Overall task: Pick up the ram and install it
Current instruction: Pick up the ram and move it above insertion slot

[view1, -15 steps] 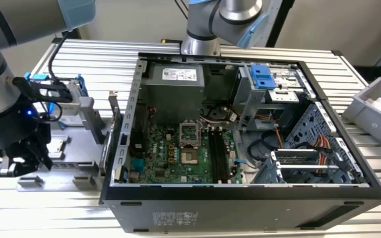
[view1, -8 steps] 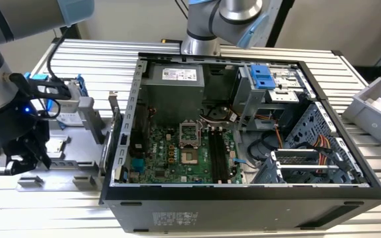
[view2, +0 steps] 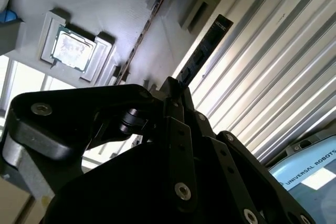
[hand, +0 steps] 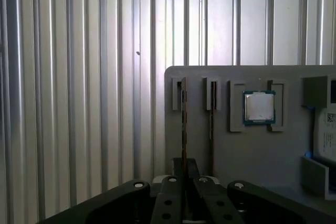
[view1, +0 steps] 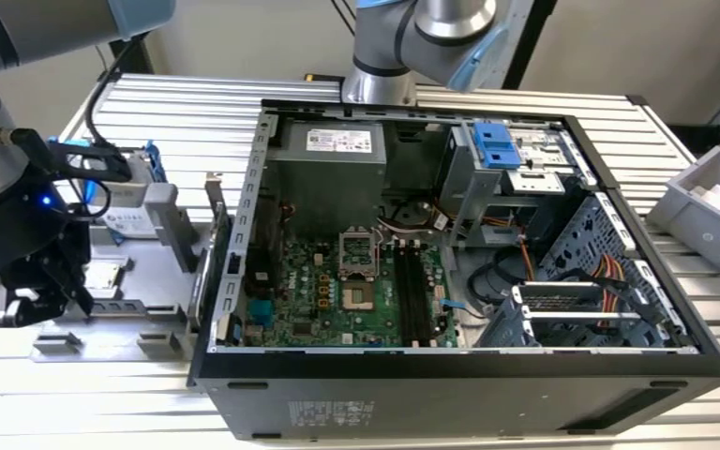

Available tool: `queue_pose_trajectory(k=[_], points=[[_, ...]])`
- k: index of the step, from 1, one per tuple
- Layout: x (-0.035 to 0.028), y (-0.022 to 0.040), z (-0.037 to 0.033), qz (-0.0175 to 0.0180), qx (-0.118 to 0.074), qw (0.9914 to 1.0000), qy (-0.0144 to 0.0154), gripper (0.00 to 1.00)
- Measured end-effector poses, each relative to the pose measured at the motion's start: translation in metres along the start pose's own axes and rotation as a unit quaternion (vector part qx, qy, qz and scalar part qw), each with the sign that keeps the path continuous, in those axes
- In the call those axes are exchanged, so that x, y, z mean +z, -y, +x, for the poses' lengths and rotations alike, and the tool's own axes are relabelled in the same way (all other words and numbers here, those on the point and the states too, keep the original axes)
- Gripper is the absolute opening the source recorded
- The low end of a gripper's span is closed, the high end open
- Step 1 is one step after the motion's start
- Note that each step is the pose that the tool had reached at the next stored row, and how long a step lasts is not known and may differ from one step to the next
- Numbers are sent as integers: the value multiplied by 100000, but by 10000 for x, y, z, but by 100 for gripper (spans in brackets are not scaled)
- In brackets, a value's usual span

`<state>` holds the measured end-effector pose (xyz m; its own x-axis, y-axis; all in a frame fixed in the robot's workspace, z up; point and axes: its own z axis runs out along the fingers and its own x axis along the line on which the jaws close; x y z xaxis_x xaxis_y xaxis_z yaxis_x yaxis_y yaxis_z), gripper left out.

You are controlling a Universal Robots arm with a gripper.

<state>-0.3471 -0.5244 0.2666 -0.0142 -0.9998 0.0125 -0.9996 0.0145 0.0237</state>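
The end effector (hand: 185, 179) looks clenched on the ram (hand: 184, 119): in both wrist views its dark metal fingers sit tight to either face of the stick's near end, though the contact itself is shadowed. The ram (view2: 205, 48) runs straight out ahead of the fingertips, held on edge in the air, clear of its slot in the grey tray (hand: 252, 150).

It is judged a light, stiff, thin board, smooth-faced and easily damaged by bending or by pressure on its components. The flat faces, gripped squarely, are the sensible hold.

Just beside it a second stick (hand: 211, 124) stands in the neighbouring slot, and further out a square silver chip (hand: 259, 107) lies in a recess. Ribbed aluminium tabletop (hand: 79, 103) lies beneath. Well apart from the end effector (view1: 29, 305), the open computer case (view1: 460, 366) shows long black slots (view1: 411, 300).
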Motion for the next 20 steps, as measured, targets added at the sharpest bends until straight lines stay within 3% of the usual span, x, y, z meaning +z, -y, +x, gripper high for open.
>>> queue_pose_trajectory(k=[20], points=[[-177, -4, 2, 8, 2, 100000, 9, 0]])
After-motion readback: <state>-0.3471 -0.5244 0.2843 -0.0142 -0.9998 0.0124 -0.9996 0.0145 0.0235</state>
